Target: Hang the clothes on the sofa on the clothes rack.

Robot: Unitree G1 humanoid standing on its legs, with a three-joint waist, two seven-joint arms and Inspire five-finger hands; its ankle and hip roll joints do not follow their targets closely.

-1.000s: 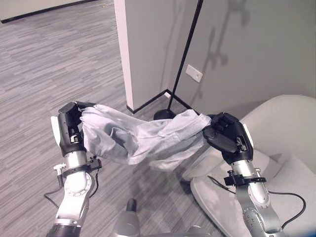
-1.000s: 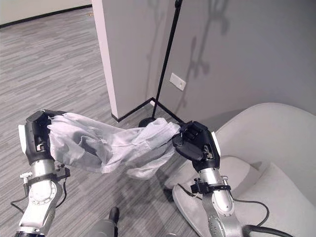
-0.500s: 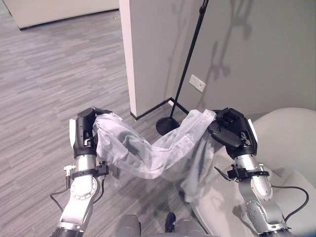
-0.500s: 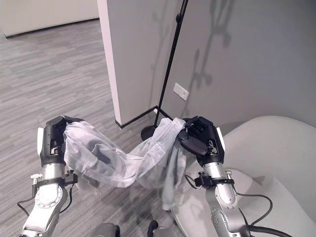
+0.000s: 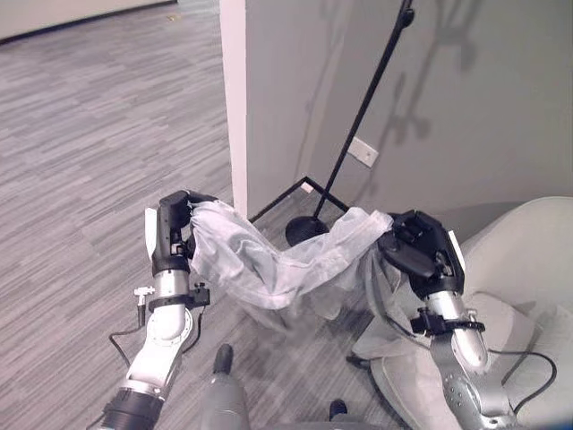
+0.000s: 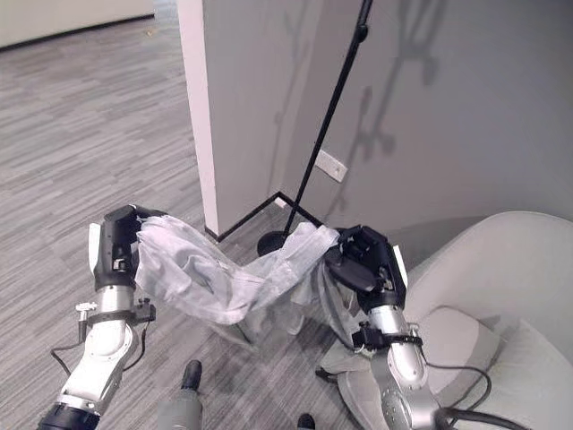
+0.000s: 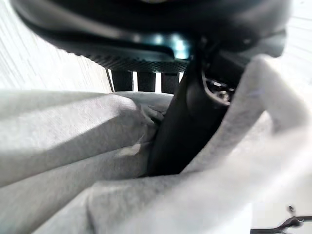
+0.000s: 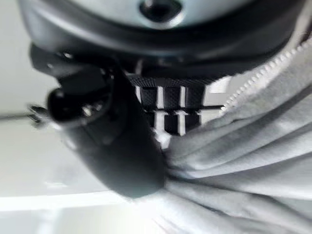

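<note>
Just before the rack pole (image 5: pixel 358 115), both hands, left (image 5: pixel 172 235) and right (image 5: pixel 421 253), are clenching a soft, light, sagging garment (image 5: pixel 277 260) by its ends.

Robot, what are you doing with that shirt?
The robot holds a light grey garment stretched between its two hands, off the floor. The left hand grips one end and the right hand grips the other, fingers curled round the cloth. The black clothes rack stands just ahead by the wall, and the pale sofa is beside the right arm. Nothing hangs on the rack yet.
</note>
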